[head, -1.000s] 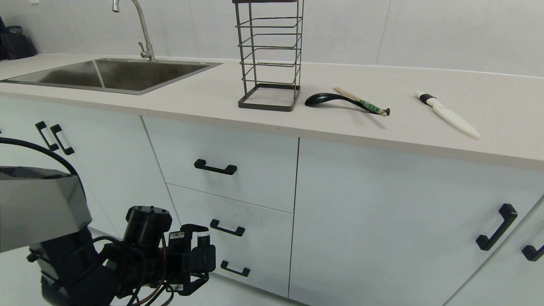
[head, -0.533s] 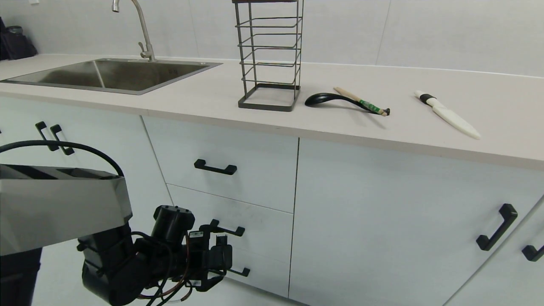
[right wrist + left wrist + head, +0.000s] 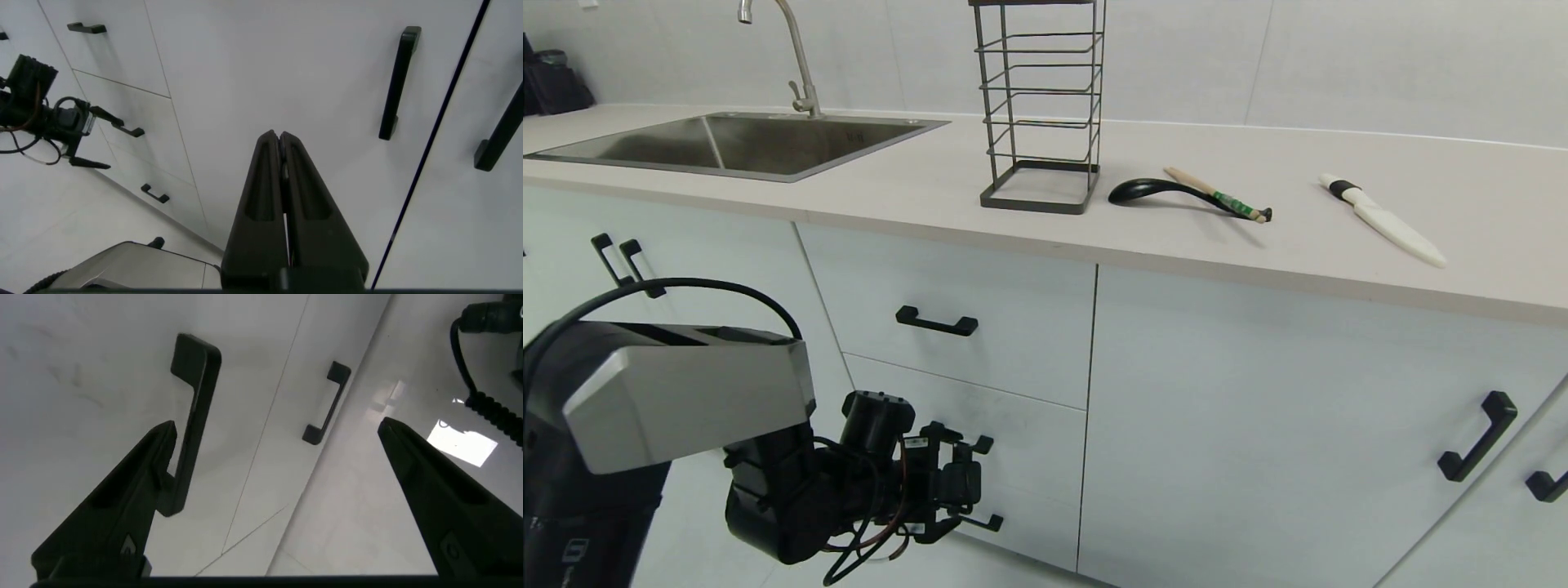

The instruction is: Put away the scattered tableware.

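Head view | left gripper (image 3: 983, 483) jaws spread, perhaps touching drawer handle (image 3: 194, 408) | right gripper (image 3: 283, 140) clenched

rack (image 3: 1034, 203) left of ladle (image 3: 1132, 192), knife (image 3: 1388, 224) farthest right

Pale countertop (image 3: 915, 192) runs L to R over white cabinets. Steel sink (image 3: 768, 139) is set into it at the L end, w/ a curved faucet (image 3: 796, 57) at the back. A tall black wire rack (image 3: 1033, 204) stands upright approx. mid-counter. Just R of its base lies a black ladle (image 3: 1131, 192), bowl toward the rack, w/ a wooden utensil (image 3: 1205, 189) (green band) crossing its handle, touching. A white knife (image 3: 1384, 220) w/ a black band lies well apart, further R.
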{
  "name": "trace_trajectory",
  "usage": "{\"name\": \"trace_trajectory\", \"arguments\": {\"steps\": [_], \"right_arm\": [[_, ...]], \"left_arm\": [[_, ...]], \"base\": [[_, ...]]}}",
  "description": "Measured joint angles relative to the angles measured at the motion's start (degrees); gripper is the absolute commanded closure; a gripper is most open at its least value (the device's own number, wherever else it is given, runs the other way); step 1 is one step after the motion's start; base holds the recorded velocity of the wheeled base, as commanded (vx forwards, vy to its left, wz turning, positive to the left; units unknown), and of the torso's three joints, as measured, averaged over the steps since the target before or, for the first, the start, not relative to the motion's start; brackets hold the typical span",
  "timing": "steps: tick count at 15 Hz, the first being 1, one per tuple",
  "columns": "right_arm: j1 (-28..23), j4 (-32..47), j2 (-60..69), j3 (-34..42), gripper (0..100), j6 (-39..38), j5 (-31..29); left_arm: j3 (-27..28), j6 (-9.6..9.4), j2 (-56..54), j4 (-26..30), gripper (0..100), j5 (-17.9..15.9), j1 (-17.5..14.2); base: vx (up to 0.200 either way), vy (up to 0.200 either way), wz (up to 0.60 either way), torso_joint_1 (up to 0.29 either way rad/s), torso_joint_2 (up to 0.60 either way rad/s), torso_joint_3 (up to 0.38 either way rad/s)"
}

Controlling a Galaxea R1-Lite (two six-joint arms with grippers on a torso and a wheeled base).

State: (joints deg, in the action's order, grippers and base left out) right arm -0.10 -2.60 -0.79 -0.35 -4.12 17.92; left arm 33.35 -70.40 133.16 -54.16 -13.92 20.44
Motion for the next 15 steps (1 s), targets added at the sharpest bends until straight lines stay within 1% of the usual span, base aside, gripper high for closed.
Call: {"name": "trace_trajectory", "arguments": {"steps": [4,8,10,15], "right_arm": [[0.00,0.00,0.00,0.02,100,0.00,-0.02],[0.00,-0.02,0.00,0.02,100,0.00,-0.02],[0.00,-0.02,0.00,0.02,100,-0.01,-0.02],[0.00,-0.02,0.00,0.00,100,0.00,-0.02]], "left_arm": [[3.77,0.06,2.26,0.46,0,-0.06,-0.35],[3.96,0.01,3.89,0.63,0,0.00,-0.30],[3.38,0.00,4.24,0.38,0,0.18,-0.30],[-0.91,-0.16,4.08,-1.37,0,0.49,0.06]], "base": [[0.000,0.000,0.00,0.000,0.00,0.000],[0.000,0.000,0.00,0.000,0.00,0.000],[0.000,0.000,0.00,0.000,0.00,0.000],[0.000,0.000,0.00,0.000,0.00,0.000]]}}
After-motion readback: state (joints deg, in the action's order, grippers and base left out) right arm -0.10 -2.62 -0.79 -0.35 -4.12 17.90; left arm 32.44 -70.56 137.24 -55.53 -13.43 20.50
